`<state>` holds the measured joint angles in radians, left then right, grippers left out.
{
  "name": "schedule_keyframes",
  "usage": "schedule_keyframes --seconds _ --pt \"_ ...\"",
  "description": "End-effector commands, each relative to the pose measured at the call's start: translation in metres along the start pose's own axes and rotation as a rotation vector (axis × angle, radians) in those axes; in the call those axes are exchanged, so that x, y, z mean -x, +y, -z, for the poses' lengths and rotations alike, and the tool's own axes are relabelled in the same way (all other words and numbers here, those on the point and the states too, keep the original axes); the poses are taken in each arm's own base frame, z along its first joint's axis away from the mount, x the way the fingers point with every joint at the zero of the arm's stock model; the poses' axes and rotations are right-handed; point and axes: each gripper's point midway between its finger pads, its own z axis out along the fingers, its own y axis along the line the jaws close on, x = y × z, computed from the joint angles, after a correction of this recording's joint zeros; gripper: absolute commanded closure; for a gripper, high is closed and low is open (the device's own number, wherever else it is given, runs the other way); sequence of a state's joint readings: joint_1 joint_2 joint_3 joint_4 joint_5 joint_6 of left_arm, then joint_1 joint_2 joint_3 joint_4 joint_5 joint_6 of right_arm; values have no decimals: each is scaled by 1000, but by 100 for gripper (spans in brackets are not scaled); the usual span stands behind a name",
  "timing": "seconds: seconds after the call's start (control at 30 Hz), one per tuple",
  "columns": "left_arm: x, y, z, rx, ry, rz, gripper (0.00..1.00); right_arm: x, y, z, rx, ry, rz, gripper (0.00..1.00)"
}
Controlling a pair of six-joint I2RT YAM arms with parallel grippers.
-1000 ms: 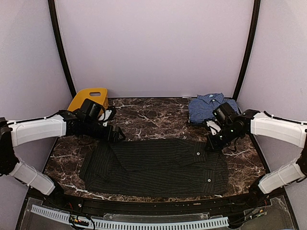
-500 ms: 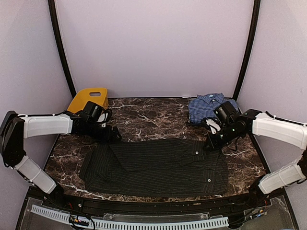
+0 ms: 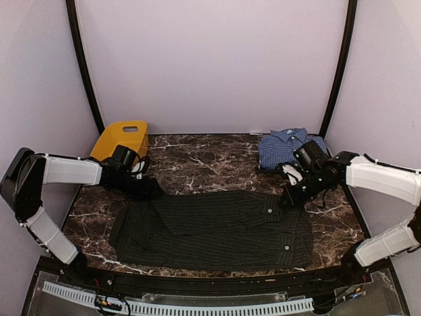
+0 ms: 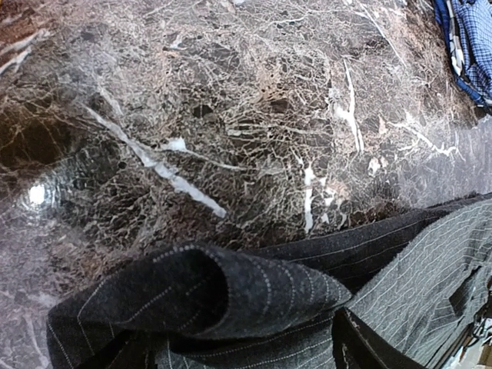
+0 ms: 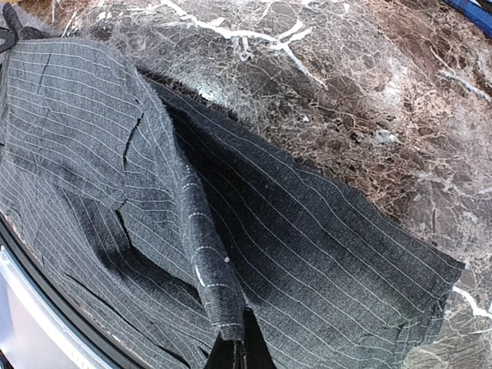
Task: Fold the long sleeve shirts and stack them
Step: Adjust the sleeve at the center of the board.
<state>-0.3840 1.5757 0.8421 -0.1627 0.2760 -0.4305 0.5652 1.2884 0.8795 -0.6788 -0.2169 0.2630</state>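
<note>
The black pinstriped shirt [image 3: 210, 227] lies spread across the front of the marble table [image 3: 210, 161]. My left gripper [image 3: 150, 189] is at the shirt's far left corner. In the left wrist view a rolled fold of the black shirt [image 4: 207, 296] sits between my jaws, and my left gripper [image 4: 238, 346] is open around it. My right gripper [image 3: 287, 197] is at the shirt's far right edge. In the right wrist view my right gripper [image 5: 234, 352] pinches a raised ridge of the black shirt [image 5: 200, 254]. The blue checked shirt [image 3: 289, 148] lies folded at the back right.
A yellow plastic basket [image 3: 122, 137] stands at the back left, just behind my left arm. The blue shirt's edge shows at the top right of the left wrist view [image 4: 470, 46]. Bare marble lies between the two shirts. A white slotted rail [image 3: 197, 306] runs along the front edge.
My left arm has drawn back to the left, and its gripper has shifted slightly left and down with the shirt corner. My right gripper has barely moved.
</note>
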Motion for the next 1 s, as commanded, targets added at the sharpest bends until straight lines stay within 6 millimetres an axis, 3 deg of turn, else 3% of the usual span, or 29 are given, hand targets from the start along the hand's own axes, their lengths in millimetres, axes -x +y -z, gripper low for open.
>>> schedule_keyframes --seconds 0.0,0.23,0.4,0.77,0.97 --pt "4 -8 0 -87 -13 -9 26 7 4 12 13 -37 10 100" --pt "16 -13 3 -165 -50 7 42 12 7 16 22 -48 21 100" --pt "9 -9 -4 -166 -24 11 54 14 8 18 23 -51 23 100" --pt "2 -2 -7 -144 -14 15 84 37 26 57 62 -163 44 100" --pt "4 -6 2 -146 -16 22 100 41 33 67 86 -173 48 100"
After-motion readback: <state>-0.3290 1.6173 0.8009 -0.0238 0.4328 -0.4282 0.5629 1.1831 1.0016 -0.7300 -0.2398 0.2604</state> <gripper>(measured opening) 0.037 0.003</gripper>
